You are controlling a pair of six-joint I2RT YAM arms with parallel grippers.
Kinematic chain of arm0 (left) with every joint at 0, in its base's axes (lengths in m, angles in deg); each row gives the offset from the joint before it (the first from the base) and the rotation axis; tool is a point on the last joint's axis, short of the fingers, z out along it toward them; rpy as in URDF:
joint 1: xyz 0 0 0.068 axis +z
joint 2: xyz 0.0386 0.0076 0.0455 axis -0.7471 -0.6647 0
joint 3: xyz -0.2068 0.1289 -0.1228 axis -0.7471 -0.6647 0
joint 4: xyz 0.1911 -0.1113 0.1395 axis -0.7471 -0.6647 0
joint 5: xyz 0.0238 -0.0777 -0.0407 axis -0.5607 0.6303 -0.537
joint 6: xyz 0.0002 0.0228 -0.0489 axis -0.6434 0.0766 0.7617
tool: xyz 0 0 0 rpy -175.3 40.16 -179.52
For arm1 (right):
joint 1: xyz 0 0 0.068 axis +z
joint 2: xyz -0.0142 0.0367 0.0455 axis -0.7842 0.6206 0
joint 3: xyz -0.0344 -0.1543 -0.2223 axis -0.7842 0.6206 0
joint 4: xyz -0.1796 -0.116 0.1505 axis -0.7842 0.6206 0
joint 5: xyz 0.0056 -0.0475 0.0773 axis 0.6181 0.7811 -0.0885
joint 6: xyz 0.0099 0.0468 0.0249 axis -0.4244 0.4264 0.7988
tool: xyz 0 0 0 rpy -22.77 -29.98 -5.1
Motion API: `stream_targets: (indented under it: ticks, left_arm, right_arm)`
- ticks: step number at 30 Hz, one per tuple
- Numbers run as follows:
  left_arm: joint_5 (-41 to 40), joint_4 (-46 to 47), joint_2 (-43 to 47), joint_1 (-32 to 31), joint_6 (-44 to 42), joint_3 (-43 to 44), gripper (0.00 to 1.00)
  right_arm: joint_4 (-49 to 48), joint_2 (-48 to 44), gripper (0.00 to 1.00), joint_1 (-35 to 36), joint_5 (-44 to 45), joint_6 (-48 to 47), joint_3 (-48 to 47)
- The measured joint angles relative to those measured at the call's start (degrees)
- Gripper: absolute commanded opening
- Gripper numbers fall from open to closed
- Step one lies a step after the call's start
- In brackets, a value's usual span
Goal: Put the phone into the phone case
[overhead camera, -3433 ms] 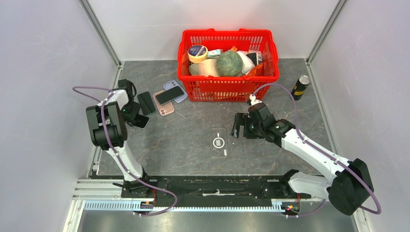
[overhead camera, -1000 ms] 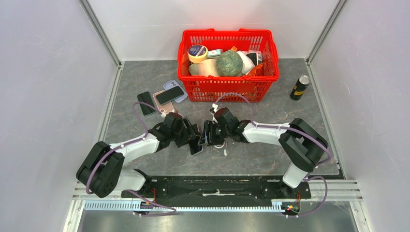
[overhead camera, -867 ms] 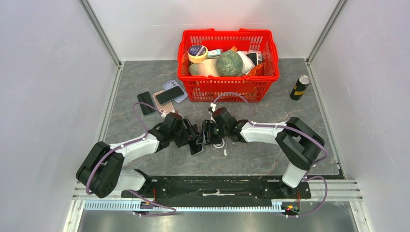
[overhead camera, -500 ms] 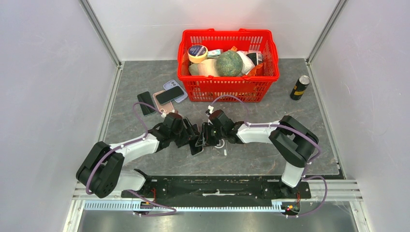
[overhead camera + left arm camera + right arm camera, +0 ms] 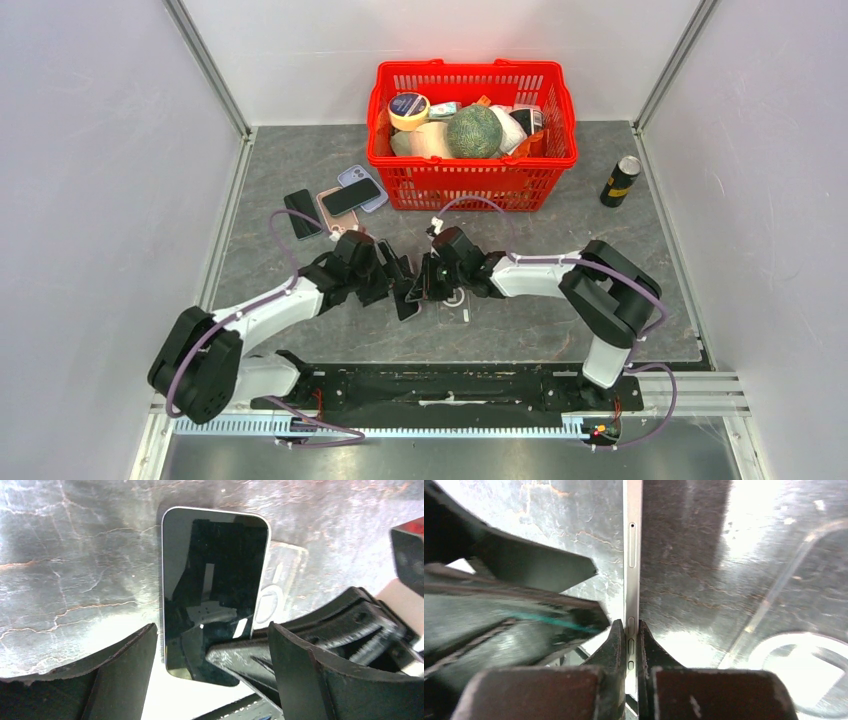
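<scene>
Left gripper (image 5: 212, 635): I read its fingers (image 5: 125, 675) as spread wide, one on each side of the phone's near end, with a gap showing on both sides.
Right gripper (image 5: 628, 630): its fingers (image 5: 616, 645) are pressed onto the phone, pinching its two flat faces near one end.
Phone (image 5: 212, 580): it is at mid-table between the two grippers, held by the right one, just left of the phone case.
Phone case (image 5: 287, 575): it is clear with a ring mark and lies flat on the table (image 5: 520, 330). The phone's long side overlaps its edge from where I look; I cannot tell whether they touch.
Left wrist view alone: it gives me the dark glass screen face-on and the right fingers reaching in from the lower right.
Right wrist view alone: it gives me the phone edge-on as a thin pale strip with side buttons and a small slot, clamped between the finger pads.
Top view alone: both arms stretch inward and meet nose to nose. The phone itself is mostly hidden there.
Surroundings, top view only: a red basket (image 5: 470, 67) of groceries sits at the far side, a can (image 5: 620, 180) stands to its right, and four other phones (image 5: 350, 195) lie to its left.
</scene>
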Motion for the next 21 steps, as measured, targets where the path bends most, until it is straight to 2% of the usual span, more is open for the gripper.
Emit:
stream_targets:
  ticks: [8, 15, 18, 21]
  left_arm:
    - [-1.7, -4.7, 5.6, -0.1, -1.9, 4.5, 0.88]
    - [-2.8, -5.9, 3.3, -0.4, -2.8, 5.1, 0.83]
    - [-2.8, -5.9, -0.1, -1.2, -3.1, 5.7, 0.77]
    - [-2.9, -5.9, -3.9, -2.6, -3.4, 6.9, 0.66]
  right_arm:
    - [4.7, -8.8, 0.00, -2.2, 3.9, -0.4, 4.7]
    - [9.5, -23.2, 0.00, -5.3, 7.4, -0.3, 11.2]
    - [11.7, -28.3, 0.00, -6.7, 8.9, -0.1, 13.7]
    - [13.1, -31.2, 0.00, -7.1, 9.7, 0.1, 16.0]
